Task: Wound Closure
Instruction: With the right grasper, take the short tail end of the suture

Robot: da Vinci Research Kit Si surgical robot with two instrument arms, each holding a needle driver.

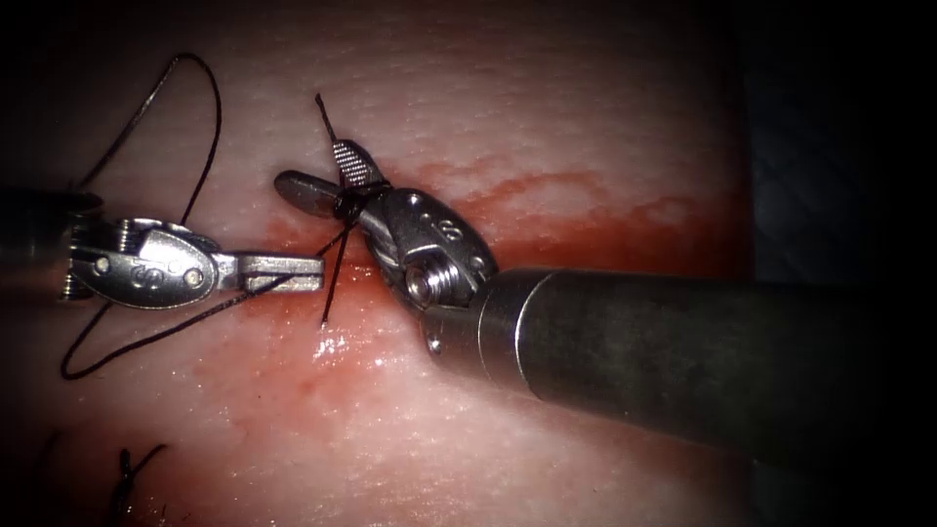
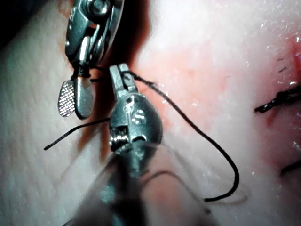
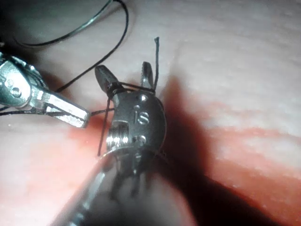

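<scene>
Steel-grey jaws on both tools, so going view by view.

Endoscope view: the left tool (image 1: 283,272) comes in from 9 o'clock with its jaws clenched flat together, and the black thread (image 1: 207,127) runs right along them, so it looks like it's pinching the thread. From there the thread loops up toward 11 o'clock and another strand sags down toward 8 o'clock. The right tool (image 1: 327,176) comes in from 3 o'clock on its fat shaft, jaws spread wide apart, with thread wound around their base. A short thread tail (image 1: 323,109) sticks up past the ribbed jaw, another strand hangs down toward 6 o'clock. All this sits over the pale tissue (image 1: 547,107), where red fluid (image 1: 576,229) marks the cut (image 1: 342,283). I can't make out the needle anywhere. Some dark stitch ends (image 1: 132,468) sit at 7 o'clock.

Left wrist view: left tool (image 2: 120,75) with jaws closed, thread (image 2: 211,141) leaving its tip and curving off across the tissue (image 2: 211,37). The right tool (image 2: 75,96) is just beside it, jaws parted, thread wrapped at the hinge. Earlier stitches (image 2: 277,101) show further along.

Right wrist view: right tool (image 3: 124,75) with both jaws splayed, thread (image 3: 113,12) looped around them. The left tool (image 3: 77,115) is close by, jaws shut with a strand running in between.
</scene>
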